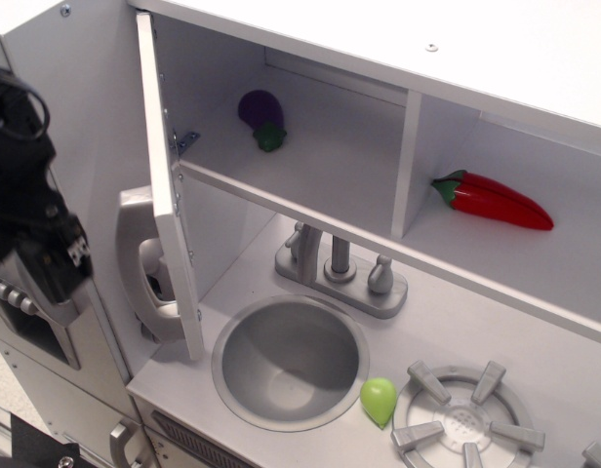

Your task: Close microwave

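Note:
The oven shows at the lower left edge, with a row of small grey buttons, a dark window and a grey handle. The microwave door is seen edge-on, and it stands wide open. My gripper (47, 258) is a blurred black mass at the left edge, just above and partly in front of the oven. Its fingers cannot be made out.
The white microwave door (169, 195) stands open, edge-on, with its grey handle behind it. A purple eggplant (263, 117) and a red pepper (496, 200) lie on the shelf. Below are a faucet (340, 268), a sink (232, 380), a green fruit (379, 400) and a burner (466, 419).

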You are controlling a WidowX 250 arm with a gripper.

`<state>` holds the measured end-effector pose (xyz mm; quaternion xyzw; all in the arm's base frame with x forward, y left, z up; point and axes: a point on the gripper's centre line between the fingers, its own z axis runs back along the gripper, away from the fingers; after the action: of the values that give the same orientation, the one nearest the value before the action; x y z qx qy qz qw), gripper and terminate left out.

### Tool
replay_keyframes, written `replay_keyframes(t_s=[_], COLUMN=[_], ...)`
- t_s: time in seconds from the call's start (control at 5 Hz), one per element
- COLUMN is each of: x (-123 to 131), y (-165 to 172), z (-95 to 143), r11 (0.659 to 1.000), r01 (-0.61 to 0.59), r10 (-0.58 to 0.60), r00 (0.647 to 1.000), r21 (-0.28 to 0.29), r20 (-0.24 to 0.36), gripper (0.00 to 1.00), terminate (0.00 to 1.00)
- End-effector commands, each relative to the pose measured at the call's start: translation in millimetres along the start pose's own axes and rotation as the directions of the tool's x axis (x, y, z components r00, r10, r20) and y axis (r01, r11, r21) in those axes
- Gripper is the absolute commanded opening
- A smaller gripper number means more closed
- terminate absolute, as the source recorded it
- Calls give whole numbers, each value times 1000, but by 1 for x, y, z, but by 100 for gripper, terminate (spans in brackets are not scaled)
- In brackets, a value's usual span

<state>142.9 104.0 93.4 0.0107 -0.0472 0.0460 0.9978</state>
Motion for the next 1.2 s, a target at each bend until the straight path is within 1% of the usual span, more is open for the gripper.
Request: replay_keyframes(t_s=[0.0,0.2,0.4,0.6,0.8,1.0], x=[52,68,76,81,100,125], y=[-16,-29,-49,-66,-80,-86], z=[3,1,0,-5,-9,-13], r11=[993,988,988,989,989,985], r01=[-118,-155,-156,-145,-146,-170], r10=[118,155,156,145,145,165], r00=[992,986,986,987,983,970], r21=[5,-6,-3,5,5,14], r20=[52,62,52,65,115,176], gripper=[100,100,100,100,100,100], terminate=[0,0,0,0,0,0])
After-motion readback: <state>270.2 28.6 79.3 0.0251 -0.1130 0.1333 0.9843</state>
